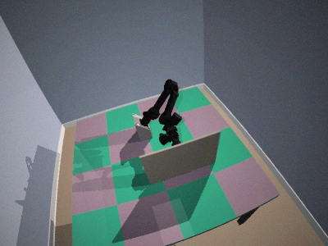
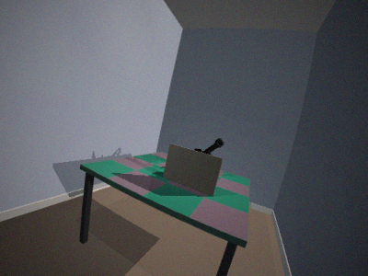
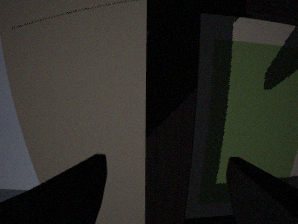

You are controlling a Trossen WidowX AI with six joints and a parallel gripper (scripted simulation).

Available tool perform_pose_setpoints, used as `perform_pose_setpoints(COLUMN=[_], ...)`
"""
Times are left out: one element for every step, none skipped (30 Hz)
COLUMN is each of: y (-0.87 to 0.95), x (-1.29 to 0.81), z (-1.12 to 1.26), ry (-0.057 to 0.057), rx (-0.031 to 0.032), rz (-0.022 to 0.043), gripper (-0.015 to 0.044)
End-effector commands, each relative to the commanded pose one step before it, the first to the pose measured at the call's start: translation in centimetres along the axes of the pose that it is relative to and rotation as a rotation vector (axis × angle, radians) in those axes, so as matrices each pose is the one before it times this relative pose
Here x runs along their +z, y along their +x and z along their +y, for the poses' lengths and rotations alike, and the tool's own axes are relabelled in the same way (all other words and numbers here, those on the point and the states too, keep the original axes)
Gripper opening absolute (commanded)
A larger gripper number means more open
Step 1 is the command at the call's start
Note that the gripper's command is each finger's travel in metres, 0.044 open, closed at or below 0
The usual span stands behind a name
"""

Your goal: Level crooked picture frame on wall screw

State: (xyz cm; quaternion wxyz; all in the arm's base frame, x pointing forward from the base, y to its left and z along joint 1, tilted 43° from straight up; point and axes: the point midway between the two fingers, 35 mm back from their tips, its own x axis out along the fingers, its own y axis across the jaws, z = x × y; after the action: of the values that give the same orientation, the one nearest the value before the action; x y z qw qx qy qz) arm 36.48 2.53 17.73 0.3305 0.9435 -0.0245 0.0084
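Note:
The picture frame, a thick dark border (image 3: 170, 65) round a pale mat and a green picture (image 3: 260, 120), shows close up in the wrist view, cut off by its edges. My gripper (image 3: 167, 166) is open; its left fingertip shows over the beige board (image 3: 75, 100) and its right one over the picture, with the frame's left bar between them in the image. I see no finger touching it. The frame is on the board's far side, hidden in the top and exterior views. The screw is hidden. The frame's tilt cannot be judged from this close view.
The upright board (image 1: 184, 161) (image 2: 193, 171) stands on a green and pink checkered table (image 1: 246, 176) (image 2: 225, 216). The black arm (image 1: 161, 98) (image 2: 214, 146) is behind it. A small pale box-like piece (image 1: 143, 132) sits beside the arm.

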Motion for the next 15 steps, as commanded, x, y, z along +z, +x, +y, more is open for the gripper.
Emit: perform_pose_setpoints(y=[0.699,0.162,0.162,0.162,0.162,0.133,0.080,0.027,0.000,0.000,0.000,0.000,0.000,0.000,0.000], x=[-0.001,0.008,0.009,0.010,0.011,0.010,0.007,0.002,0.000,0.000,0.000,0.000,0.000,0.000,0.000], z=[-0.002,-0.002,-0.002,-0.003,-0.003,-0.003,-0.002,-0.001,0.000,0.000,0.000,0.000,0.000,0.000,0.000], ry=[-0.0008,0.0000,0.0000,0.0000,0.0000,0.0000,0.0000,0.0000,0.0000,0.0000,0.0000,0.0000,0.0000,0.0000,0.0000], rx=[-0.00029,0.00006,0.00006,0.00006,0.00006,0.00005,0.00003,0.00001,0.00000,0.00000,0.00000,0.00000,0.00000,0.00000,0.00000], rz=[0.00212,0.00007,0.00007,0.00007,0.00007,0.00006,0.00004,0.00001,0.00000,0.00000,0.00000,0.00000,0.00000,0.00000,0.00000], gripper=[0.0260,0.0260,0.0260,0.0260,0.0260,0.0260,0.0260,0.0260,0.0260,0.0260,0.0260,0.0260,0.0260,0.0260,0.0260])
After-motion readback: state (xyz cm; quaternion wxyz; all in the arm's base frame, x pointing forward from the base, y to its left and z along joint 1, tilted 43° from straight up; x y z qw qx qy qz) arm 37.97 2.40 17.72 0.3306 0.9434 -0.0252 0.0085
